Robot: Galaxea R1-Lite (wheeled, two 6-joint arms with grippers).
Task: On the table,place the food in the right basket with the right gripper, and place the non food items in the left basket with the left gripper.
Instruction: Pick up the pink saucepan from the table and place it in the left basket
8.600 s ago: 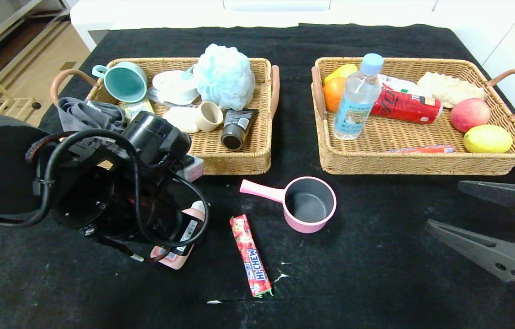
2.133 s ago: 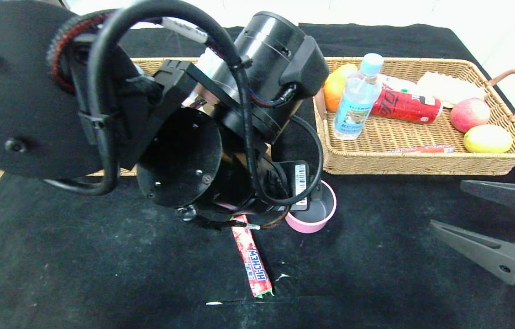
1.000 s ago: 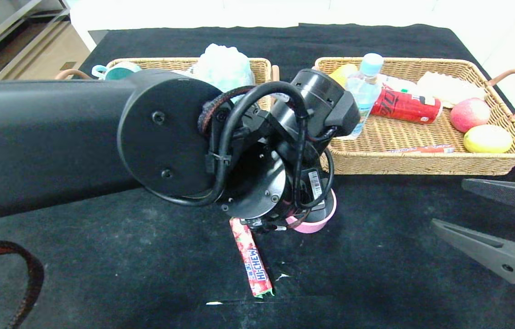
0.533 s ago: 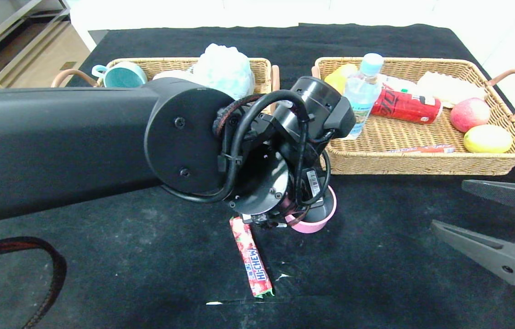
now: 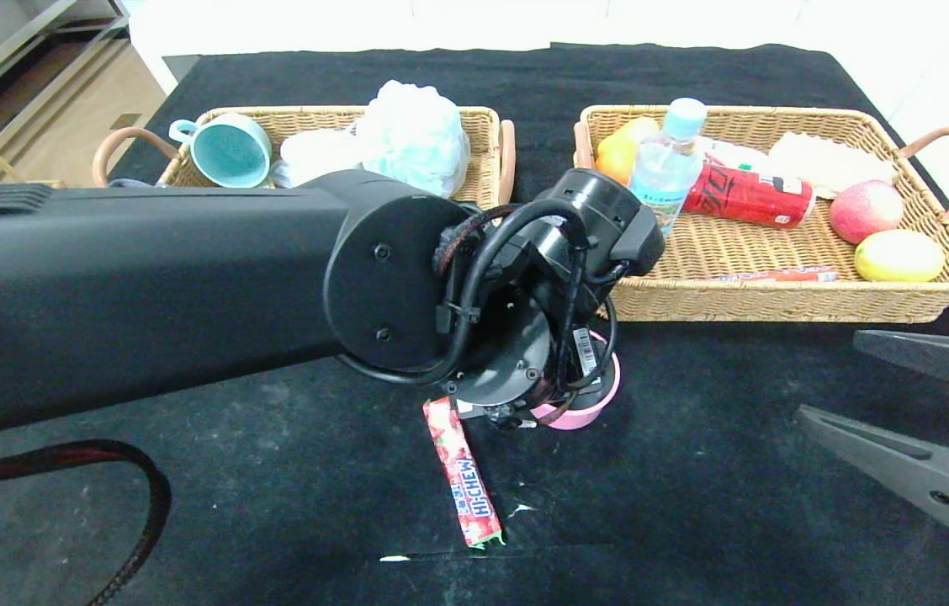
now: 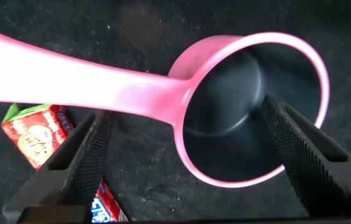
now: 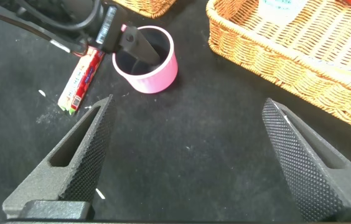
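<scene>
Left arm lining up on the pink saucepan

Head view: the left gripper (image 5: 563,396) is hanging over the pink saucepan (image 5: 588,411) on the table (image 5: 273,471), hiding most of it and the left basket (image 5: 487,135); the right gripper (image 5: 887,404) is idling wide beside the right basket (image 5: 777,303).
Left wrist view: jaws spread wide, one finger (image 6: 300,155) is dipping inside the pan's bowl, the other standing outside beside the Hi-Chew stick (image 6: 35,134); closing on the wall looks next.
Right wrist view: nothing is being held.

Head high; 2 wrist views near saucepan (image 6: 250,106)
</scene>
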